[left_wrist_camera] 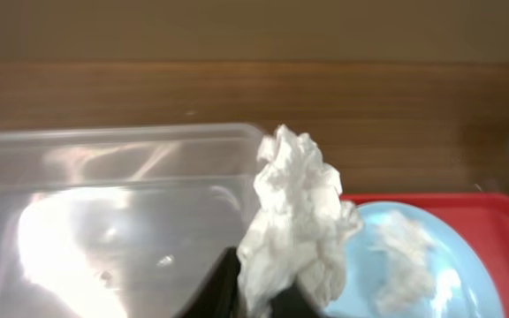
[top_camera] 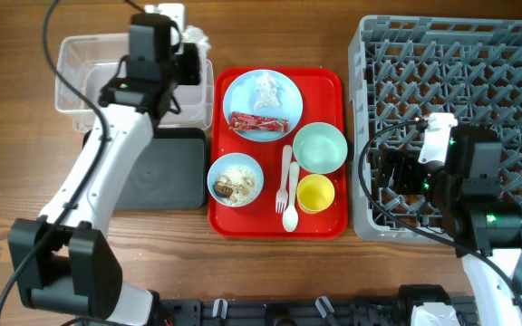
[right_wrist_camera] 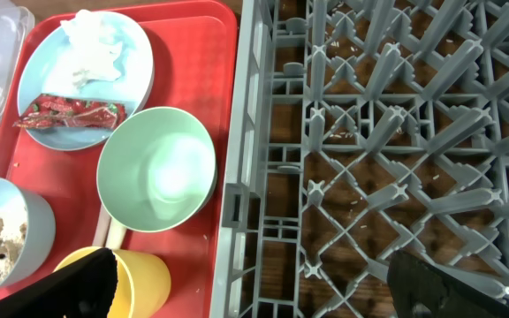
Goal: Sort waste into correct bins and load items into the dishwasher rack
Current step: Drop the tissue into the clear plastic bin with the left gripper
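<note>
My left gripper (top_camera: pixel 191 52) (left_wrist_camera: pixel 256 290) is shut on a crumpled white tissue (top_camera: pixel 201 38) (left_wrist_camera: pixel 294 208) and holds it by the right rim of the clear tub (top_camera: pixel 80 65) (left_wrist_camera: pixel 104 221). The pale blue plate (top_camera: pixel 262 106) (right_wrist_camera: pixel 85 75) bears the red wrapper (top_camera: pixel 259 122) (right_wrist_camera: pixel 69 115) and another white crumpled piece (top_camera: pixel 265 88). The blue bowl (top_camera: pixel 236 179) (right_wrist_camera: pixel 3 243) holds food scraps. The mint bowl (top_camera: pixel 320 147) (right_wrist_camera: pixel 155 168), yellow cup (top_camera: pixel 315 193) (right_wrist_camera: pixel 140 278), and white fork and spoon (top_camera: pixel 288 192) lie on the red tray. My right gripper (top_camera: pixel 383 177) (right_wrist_camera: pixel 263 291) is open and empty over the left edge of the grey rack (top_camera: pixel 460 54) (right_wrist_camera: pixel 387 132).
The black tray (top_camera: pixel 161 167) lies in front of the clear tub, under my left arm. The red serving tray (top_camera: pixel 333 81) (left_wrist_camera: pixel 502 212) (right_wrist_camera: pixel 201 53) sits between the bins and the rack. Bare wooden table runs along the front edge.
</note>
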Controlling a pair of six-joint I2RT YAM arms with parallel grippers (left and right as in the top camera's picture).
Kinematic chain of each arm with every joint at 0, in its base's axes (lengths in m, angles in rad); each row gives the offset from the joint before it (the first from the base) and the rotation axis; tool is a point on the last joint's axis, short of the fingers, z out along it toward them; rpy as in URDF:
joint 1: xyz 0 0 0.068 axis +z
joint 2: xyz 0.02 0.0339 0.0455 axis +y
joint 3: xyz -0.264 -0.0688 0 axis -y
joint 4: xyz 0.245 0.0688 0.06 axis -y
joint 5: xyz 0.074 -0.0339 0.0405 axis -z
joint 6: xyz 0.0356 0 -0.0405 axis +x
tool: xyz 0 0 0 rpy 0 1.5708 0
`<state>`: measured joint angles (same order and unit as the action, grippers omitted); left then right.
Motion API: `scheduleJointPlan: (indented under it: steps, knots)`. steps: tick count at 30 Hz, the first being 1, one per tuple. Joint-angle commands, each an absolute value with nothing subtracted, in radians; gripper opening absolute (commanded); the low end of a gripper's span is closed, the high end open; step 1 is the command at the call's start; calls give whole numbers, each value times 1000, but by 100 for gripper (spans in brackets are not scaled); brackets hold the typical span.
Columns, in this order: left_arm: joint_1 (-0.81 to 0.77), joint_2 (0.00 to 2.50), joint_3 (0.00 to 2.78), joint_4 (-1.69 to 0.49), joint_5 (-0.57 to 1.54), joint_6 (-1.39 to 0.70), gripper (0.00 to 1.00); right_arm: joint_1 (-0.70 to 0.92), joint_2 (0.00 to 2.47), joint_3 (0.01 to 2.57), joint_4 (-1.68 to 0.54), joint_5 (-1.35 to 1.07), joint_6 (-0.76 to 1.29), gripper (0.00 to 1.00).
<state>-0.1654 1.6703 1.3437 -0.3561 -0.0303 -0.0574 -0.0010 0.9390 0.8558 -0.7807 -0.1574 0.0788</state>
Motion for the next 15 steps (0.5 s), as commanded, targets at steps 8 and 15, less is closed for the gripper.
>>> scheduleJointPlan:
  steps: [8,15]
  knots:
    - [-215,1707,1346,-297,88,-60,70,1,941,880,-778,-173,78,100]
    - [-383,1921,1346,-49,96,-60,86,1,941,879,-779,-173,78,100]
